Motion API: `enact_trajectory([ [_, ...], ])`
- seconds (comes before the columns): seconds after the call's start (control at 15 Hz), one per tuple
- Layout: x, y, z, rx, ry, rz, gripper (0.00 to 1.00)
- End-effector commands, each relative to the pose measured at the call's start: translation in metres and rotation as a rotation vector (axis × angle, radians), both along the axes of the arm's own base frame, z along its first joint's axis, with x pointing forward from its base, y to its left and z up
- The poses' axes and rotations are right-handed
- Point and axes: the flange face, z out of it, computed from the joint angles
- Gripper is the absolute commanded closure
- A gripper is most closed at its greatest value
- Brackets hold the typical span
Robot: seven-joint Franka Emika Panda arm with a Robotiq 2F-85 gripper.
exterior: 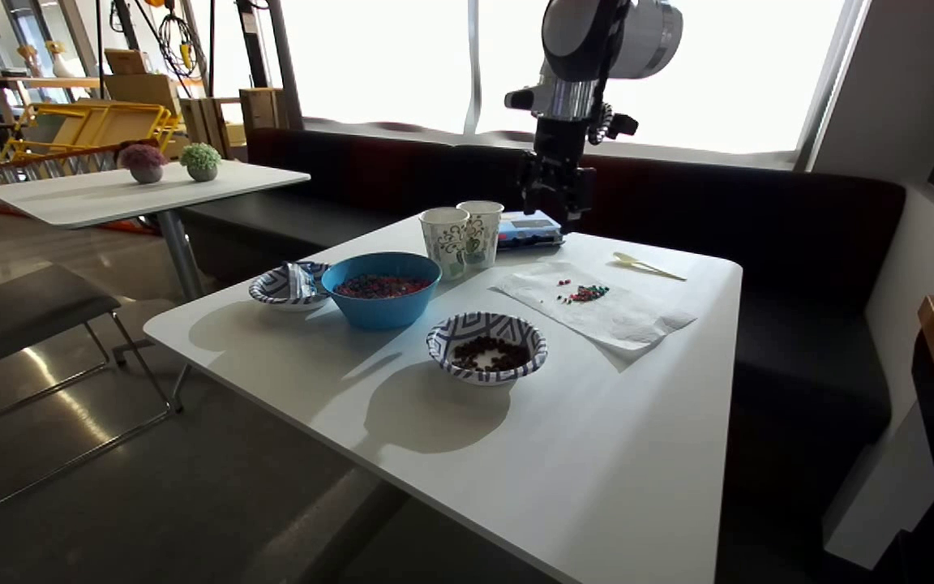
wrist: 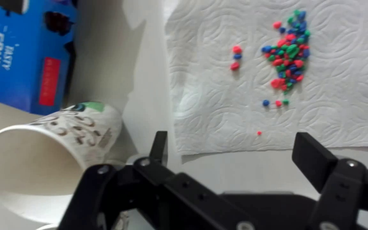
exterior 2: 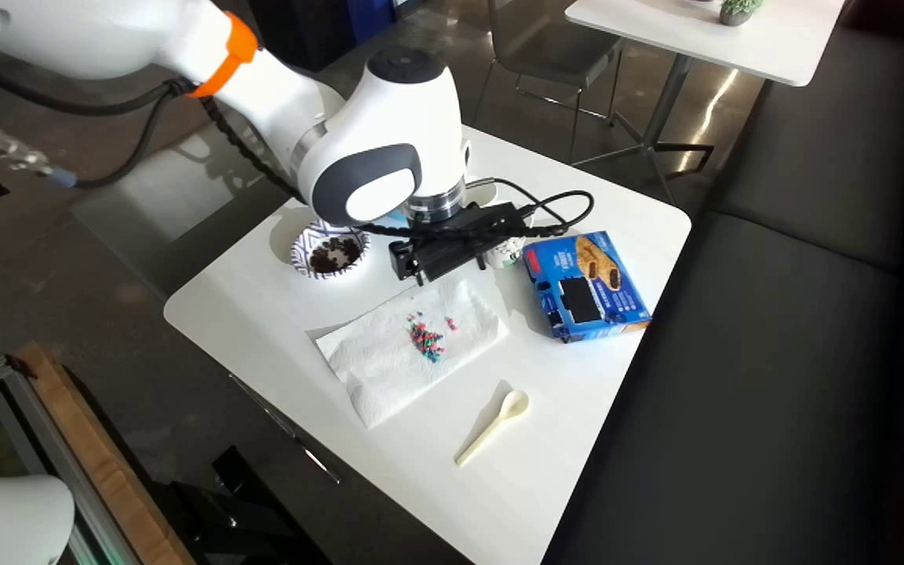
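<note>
Gripper (wrist: pixel 232 143): jaws spread wide, nothing gripped; hangs above the white table (exterior: pixel 597 454), fingertips over the towel's edge in the wrist view.
Paper towel (wrist: pixel 203 127): laid out on the table, embossed with curved lines, creased near one end.
Small bits (wrist: pixel 292 50): red, blue and green, heaped in a loose strip on the towel; a few strays lie apart, one tiny red one close to the edge.
Paper cups (exterior: pixel 444 243): two, upright, side by side, scroll print; in the wrist view one shows just beside a jaw, contact cannot be told.
Blue box (exterior 2: pixel 617 302): lies flat near the cups, food pictures and a red label on it.
Spoon (exterior 2: pixel 501 418): pale yellow, on the table off the towel, scoop end toward the box.
Patterned bowl (exterior: pixel 475 326): dark pieces inside, pale bottom showing in the middle.
Blue bowl (exterior: pixel 382 312): near the cups, filled with red and dark bits.
Second patterned bowl (exterior: pixel 272 284): just beside the blue bowl, a shiny wrapper (exterior: pixel 302 282) in it.
Surroundings: dark bench (exterior 2: pixel 774 392) along the table; two potted plants (exterior: pixel 202 161) on a farther table (exterior: pixel 94 195).
</note>
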Motion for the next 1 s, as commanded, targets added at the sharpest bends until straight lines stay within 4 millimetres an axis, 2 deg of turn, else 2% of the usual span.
enact_trajectory([
  [0.0,-0.064,0.032,-0.012,0.030,0.113,0.083,0.00],
  [0.07,-0.031,0.015,-0.012,0.009,0.054,0.027,0.00],
  [0.2,-0.052,0.030,-0.020,0.028,0.094,0.055,0.00],
  [0.4,-0.057,0.033,-0.016,0.029,0.097,0.064,0.00],
  [0.67,-0.076,0.047,-0.027,-0.160,-0.004,0.147,0.00],
  [0.93,-0.104,0.059,-0.031,-0.230,-0.091,0.139,0.00],
])
